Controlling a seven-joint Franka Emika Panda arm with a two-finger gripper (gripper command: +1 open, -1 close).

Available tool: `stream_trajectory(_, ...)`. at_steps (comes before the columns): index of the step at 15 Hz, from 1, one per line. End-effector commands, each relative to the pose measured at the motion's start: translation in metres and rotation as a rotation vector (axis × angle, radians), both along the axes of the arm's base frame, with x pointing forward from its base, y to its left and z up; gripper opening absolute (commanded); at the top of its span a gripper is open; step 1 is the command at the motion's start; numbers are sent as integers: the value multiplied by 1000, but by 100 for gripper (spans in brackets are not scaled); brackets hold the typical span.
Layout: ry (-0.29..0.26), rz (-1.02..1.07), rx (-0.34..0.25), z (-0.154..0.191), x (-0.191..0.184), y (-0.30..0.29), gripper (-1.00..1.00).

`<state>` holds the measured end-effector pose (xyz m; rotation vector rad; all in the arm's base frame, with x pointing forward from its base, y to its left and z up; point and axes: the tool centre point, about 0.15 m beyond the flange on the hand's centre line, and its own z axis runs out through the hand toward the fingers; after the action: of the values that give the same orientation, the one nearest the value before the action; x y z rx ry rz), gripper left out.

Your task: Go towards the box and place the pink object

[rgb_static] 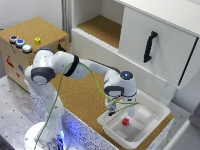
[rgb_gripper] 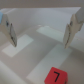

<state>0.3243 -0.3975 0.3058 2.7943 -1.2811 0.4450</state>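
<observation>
The white box (rgb_static: 148, 129) stands on the cork-topped surface at the exterior view's lower right. The pink object (rgb_static: 126, 121), a tiny reddish-pink cube, lies on the box's floor. My gripper (rgb_static: 113, 111) hangs above the box's middle, toward the back, open and empty, with the cube a short way in front of it and apart from it. In the wrist view my gripper (rgb_gripper: 41, 31) is open, its two white fingers (rgb_gripper: 11, 31) spread wide over the box's ridged floor (rgb_gripper: 45, 47). The cube (rgb_gripper: 55, 76), marked with a dark 7, lies outside the gap between the fingers.
A cork-topped brown box (rgb_static: 45, 27) with coloured buttons and a small yellow cube (rgb_static: 37, 41) stands at the exterior view's left. A white cabinet with a black handle (rgb_static: 150, 46) and a cork-lined shelf (rgb_static: 102, 27) rises behind the box. A green cable (rgb_static: 95, 80) runs along my arm.
</observation>
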Motion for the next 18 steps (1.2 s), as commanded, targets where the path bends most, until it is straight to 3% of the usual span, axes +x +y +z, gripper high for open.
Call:
stream_trajectory(1,-29,-33,-8,7,1,-1,100)
stream_trajectory(7,-161,98,-93,91,60,-10,100)
stream_trajectory(10,-204,151,-100,123,73,-6,100)
stream_trajectory(18,-144,567,-74,184,78,37,100)
